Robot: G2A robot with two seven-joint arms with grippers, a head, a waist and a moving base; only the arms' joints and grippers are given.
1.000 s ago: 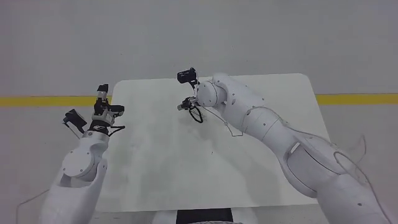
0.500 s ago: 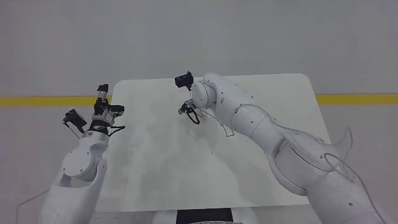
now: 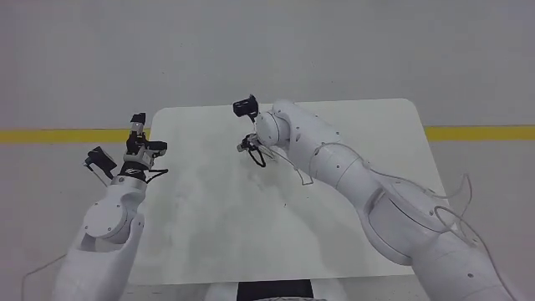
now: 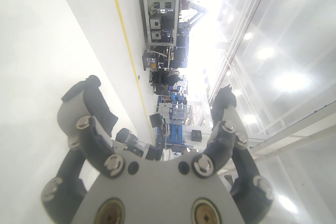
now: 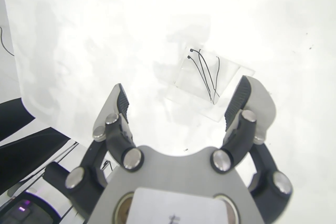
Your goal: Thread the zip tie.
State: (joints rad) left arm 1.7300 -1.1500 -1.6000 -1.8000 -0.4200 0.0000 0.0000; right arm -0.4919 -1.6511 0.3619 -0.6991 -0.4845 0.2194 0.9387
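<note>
While right gripper (image 5: 181, 91), top view's centre, spreads empty near zip ties (image 5: 207, 72), left gripper (image 4: 158, 87) gapes empty at mid-left.

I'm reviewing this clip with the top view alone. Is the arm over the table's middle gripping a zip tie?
Observer: No. The right gripper is open and holds nothing.
Operator: Where are they, then?
Observer: Black zip ties lie on a clear sheet right in front of it.
Operator: And the other arm?
Observer: The left gripper is open and empty, facing the room.
</note>
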